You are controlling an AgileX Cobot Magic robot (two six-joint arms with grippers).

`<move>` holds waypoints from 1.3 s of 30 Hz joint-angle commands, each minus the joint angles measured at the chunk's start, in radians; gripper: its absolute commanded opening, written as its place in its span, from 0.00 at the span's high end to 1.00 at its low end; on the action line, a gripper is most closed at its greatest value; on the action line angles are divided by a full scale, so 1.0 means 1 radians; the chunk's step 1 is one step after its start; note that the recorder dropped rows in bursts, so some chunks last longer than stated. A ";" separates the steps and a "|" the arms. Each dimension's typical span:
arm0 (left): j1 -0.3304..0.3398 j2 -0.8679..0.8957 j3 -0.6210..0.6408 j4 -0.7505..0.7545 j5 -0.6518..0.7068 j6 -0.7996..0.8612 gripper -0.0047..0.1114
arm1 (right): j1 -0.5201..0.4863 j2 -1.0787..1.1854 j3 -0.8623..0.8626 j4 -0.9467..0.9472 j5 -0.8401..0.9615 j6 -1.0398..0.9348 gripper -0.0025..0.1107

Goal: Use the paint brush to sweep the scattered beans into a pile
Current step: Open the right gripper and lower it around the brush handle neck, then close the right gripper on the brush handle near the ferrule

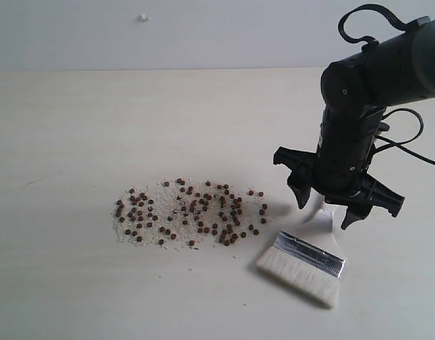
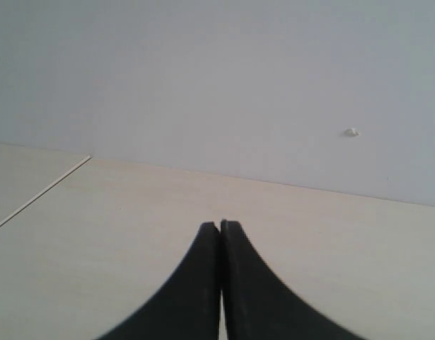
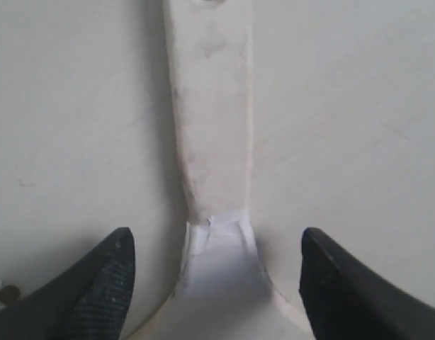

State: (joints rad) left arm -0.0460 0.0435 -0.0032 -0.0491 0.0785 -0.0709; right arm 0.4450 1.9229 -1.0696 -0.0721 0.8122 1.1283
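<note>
The beans (image 1: pixel 193 212), small reddish-brown pellets mixed with fine white grains, are spread over a patch at the table's middle. The paint brush (image 1: pixel 302 265) lies flat to their right, cream bristles toward the front edge, silver ferrule (image 1: pixel 309 253) behind them. Its pale handle (image 3: pixel 210 120) runs back under my right gripper (image 1: pixel 325 211). That gripper hangs open just above the handle, one finger on each side, nothing held; the same right gripper (image 3: pixel 216 241) straddles the handle in the right wrist view. One bean (image 3: pixel 8 293) shows beside a fingertip. My left gripper (image 2: pixel 219 225) is shut and empty, over bare table.
The pale wooden table (image 1: pixel 76 134) ends at a grey wall (image 1: pixel 168 35) behind. A small white speck (image 1: pixel 143 18) sticks to the wall. Black cables (image 1: pixel 405 138) loop off the right arm.
</note>
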 commanded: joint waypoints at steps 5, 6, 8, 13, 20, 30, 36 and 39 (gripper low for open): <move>-0.005 -0.008 0.003 0.000 -0.001 -0.009 0.96 | -0.005 0.002 0.029 -0.013 -0.030 0.027 0.43; -0.005 -0.008 0.003 0.000 -0.001 -0.009 0.96 | -0.005 0.002 0.029 -0.013 -0.033 0.027 0.43; -0.005 -0.008 0.003 0.000 -0.001 -0.009 0.96 | -0.005 0.002 0.029 -0.013 -0.057 0.027 0.43; -0.005 -0.008 0.003 0.000 -0.001 -0.009 0.96 | -0.005 0.036 0.029 -0.013 -0.059 0.025 0.43; -0.005 -0.008 0.003 0.000 -0.001 -0.009 0.96 | -0.005 0.066 0.029 -0.004 -0.059 0.025 0.43; -0.005 -0.008 0.003 0.000 -0.001 -0.009 0.96 | -0.005 0.054 0.025 0.015 -0.017 -0.009 0.48; -0.005 -0.008 0.003 0.000 -0.001 -0.009 0.96 | -0.005 0.043 0.025 0.022 0.025 -0.009 0.51; -0.005 -0.008 0.003 0.000 -0.001 -0.009 0.96 | -0.005 0.043 0.025 0.022 0.033 -0.018 0.51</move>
State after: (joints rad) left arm -0.0460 0.0435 -0.0032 -0.0491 0.0785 -0.0709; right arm 0.4428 1.9596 -1.0524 -0.0435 0.8074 1.1293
